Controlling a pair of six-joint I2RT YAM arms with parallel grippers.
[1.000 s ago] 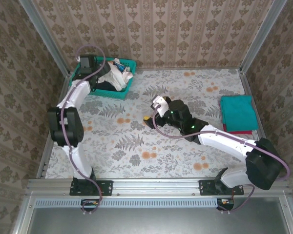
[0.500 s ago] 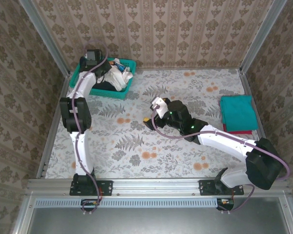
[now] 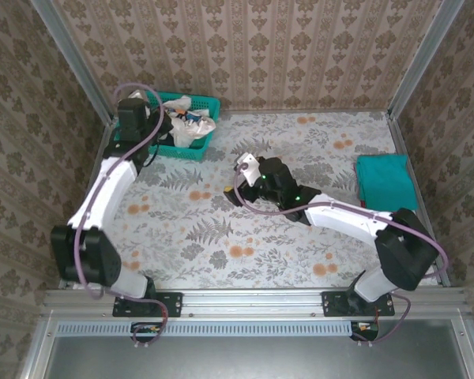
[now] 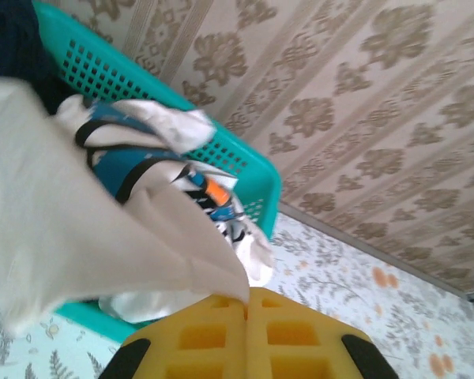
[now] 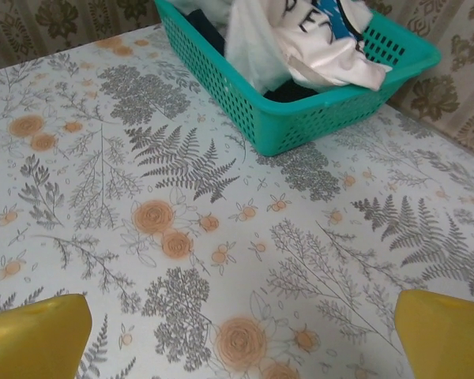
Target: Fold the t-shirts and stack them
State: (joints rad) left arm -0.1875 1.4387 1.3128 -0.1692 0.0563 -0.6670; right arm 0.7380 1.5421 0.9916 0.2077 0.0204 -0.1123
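My left gripper [image 4: 246, 303] was clamped on the cream-white t-shirt [image 4: 79, 229], which trailed down into the basket [image 4: 245, 170] at the counter's [image 3: 221, 237] far left corner. My right gripper [image 5: 238, 335] hung open mid-counter; the teal t-shirt [image 3: 385, 181] lay folded at the right edge.

Table [image 3: 221, 237]: flat top, pale cover printed with grey ferns and orange flowers. Metal rail along near edge; patterned walls on other three sides.
Basket [image 3: 191, 150]: teal mesh plastic, standing upright on top at far left corner, just beside back wall.
Teal shirt [image 3: 385, 181]: folded, lying flat at right edge, well apart from basket.
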